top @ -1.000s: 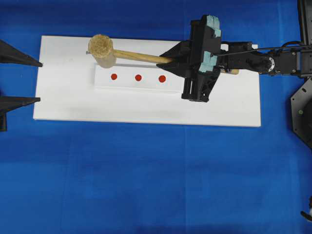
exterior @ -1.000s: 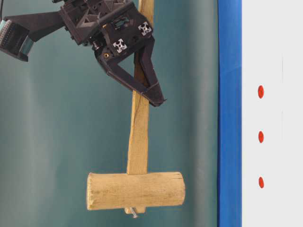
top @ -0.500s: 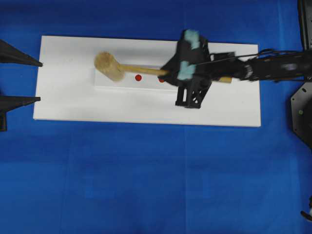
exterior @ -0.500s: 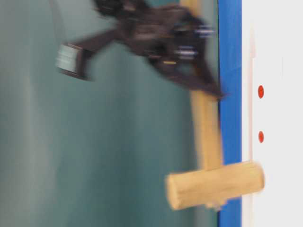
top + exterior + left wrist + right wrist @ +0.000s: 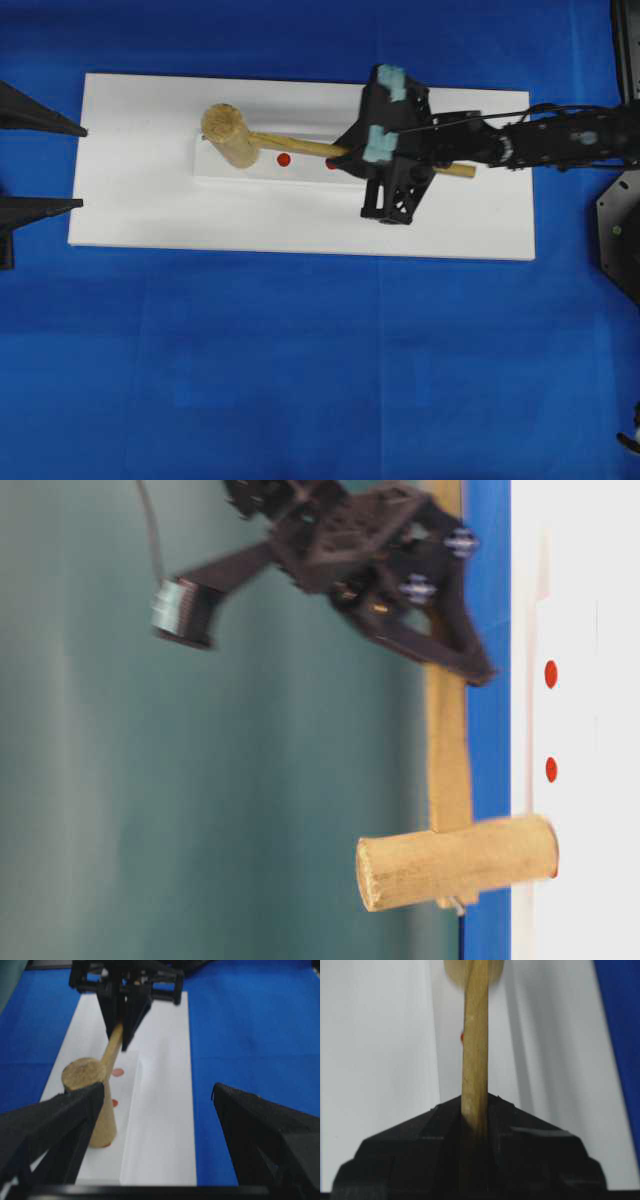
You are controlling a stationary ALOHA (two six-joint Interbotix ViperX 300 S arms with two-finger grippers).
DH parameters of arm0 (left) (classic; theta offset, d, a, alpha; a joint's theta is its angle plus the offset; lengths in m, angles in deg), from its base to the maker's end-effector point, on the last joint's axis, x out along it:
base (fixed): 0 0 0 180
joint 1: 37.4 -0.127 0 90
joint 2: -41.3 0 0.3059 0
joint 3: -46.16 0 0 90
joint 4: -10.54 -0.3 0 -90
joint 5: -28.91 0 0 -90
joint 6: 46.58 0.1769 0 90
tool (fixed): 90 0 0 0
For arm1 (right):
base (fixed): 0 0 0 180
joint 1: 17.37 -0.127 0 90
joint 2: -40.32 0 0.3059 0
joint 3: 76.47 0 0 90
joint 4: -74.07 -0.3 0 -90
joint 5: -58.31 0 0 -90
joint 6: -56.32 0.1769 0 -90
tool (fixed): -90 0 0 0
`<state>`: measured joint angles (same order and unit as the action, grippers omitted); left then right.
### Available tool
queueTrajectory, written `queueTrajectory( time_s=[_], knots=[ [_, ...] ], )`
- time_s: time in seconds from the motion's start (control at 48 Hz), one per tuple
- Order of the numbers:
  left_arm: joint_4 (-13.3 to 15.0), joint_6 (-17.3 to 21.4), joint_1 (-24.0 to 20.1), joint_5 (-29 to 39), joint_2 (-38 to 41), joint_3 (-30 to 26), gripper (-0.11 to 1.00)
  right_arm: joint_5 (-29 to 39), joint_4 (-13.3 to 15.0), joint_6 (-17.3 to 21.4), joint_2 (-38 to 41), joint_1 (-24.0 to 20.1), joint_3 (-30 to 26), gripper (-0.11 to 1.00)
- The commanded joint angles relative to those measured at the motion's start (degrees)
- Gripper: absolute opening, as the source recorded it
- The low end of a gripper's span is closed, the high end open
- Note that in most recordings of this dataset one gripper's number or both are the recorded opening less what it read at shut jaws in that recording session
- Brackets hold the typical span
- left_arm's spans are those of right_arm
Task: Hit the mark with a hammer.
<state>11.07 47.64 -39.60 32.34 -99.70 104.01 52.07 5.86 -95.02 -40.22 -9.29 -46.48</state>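
The right gripper is clamped tight on the long flat handle of the light wooden hammer, gripping it well back from the thick cylindrical head. In the overhead view the handle runs from the gripper leftward across a raised white strip that lies on a white rectangular board, which in turn rests on the blue tabletop. The hammer head sits over the left end of the strip, and the table-level view shows one flat end of the head pressed against the white surface. The small red round mark at that end of the row is almost wholly covered by the head; only a sliver of red shows at its edge. The middle red dot lies uncovered just beside the handle, and the third red dot peeks out at the gripper's tip. The left gripper stands wide open and holds nothing, off the board's left edge.
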Motion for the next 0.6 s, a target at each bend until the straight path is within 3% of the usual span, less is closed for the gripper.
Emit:
queueTrajectory(
  time_s=[0.0, 0.271, 0.584],
  knots=[
    [0.0, 0.0, -0.18, -0.26, 0.62, -0.62, 0.87, -0.53, 0.09, -0.18, -4.83, 0.09, 0.35, 0.02],
    [0.0, 0.0, -0.62, -0.09, 0.62, -0.53, 0.87, -2.81, 0.18, -0.26, -14.41, -0.35, 6.59, 0.02],
    [0.09, 0.0, -1.58, -0.18, 0.53, -0.44, 0.87, -3.34, 0.09, -0.09, -15.38, -1.49, 7.47, 0.02]
  ],
)
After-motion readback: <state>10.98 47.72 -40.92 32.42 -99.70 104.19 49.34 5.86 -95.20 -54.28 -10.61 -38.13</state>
